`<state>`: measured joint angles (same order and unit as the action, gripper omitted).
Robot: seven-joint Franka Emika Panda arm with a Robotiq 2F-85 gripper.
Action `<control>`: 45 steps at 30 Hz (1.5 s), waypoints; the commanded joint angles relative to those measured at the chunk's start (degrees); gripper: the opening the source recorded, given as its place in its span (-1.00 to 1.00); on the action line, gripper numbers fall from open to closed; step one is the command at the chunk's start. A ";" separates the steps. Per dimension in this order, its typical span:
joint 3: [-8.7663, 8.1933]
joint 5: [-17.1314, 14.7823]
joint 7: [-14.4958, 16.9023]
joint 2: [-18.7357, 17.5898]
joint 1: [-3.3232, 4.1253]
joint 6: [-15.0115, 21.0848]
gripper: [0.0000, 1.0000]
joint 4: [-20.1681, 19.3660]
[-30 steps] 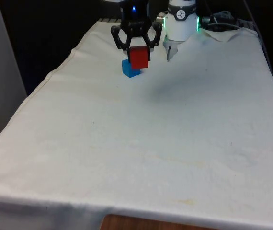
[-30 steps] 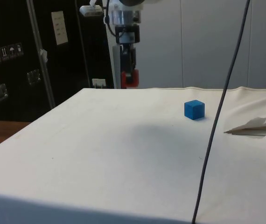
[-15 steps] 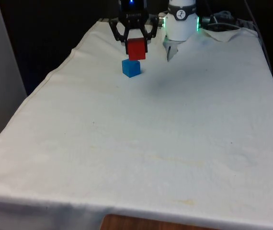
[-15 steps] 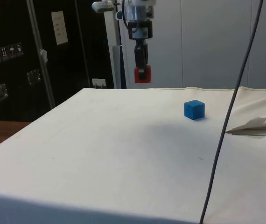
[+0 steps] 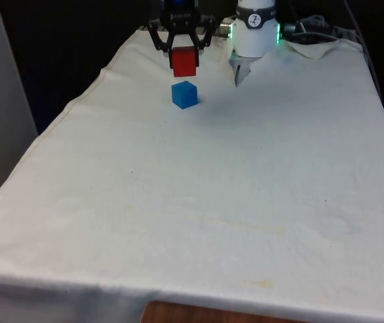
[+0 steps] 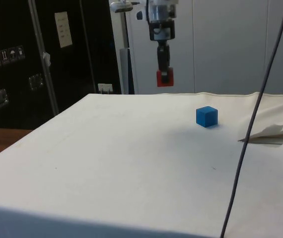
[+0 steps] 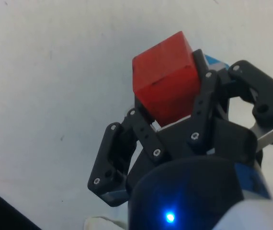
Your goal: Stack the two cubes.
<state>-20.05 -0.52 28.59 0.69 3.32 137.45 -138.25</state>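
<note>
Now the pincer (image 5: 184, 52) grips the red cube (image 5: 184, 62) higher than a second ago, closer above the blue cube (image 5: 185, 94), which sits unmoved on the surface (image 5: 246, 175).

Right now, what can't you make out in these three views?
- Blue cube in the wrist view: mostly hidden behind the red cube and a gripper finger; just a sliver shows.
- Red cube's upper part in the side view: covered by the gripper fingers.
- How well the red cube lines up over the blue cube: no view looks straight down between them.
</note>
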 commanded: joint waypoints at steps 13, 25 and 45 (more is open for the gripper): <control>-2.18 4.30 0.23 5.21 -0.46 2.35 -0.99 -6.47; -3.90 4.76 1.72 8.59 -0.34 3.78 -0.99 -11.17; -7.51 9.85 2.92 16.62 -1.55 7.56 -0.99 -20.97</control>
<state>-27.56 8.37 31.57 16.73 2.35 144.04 -158.37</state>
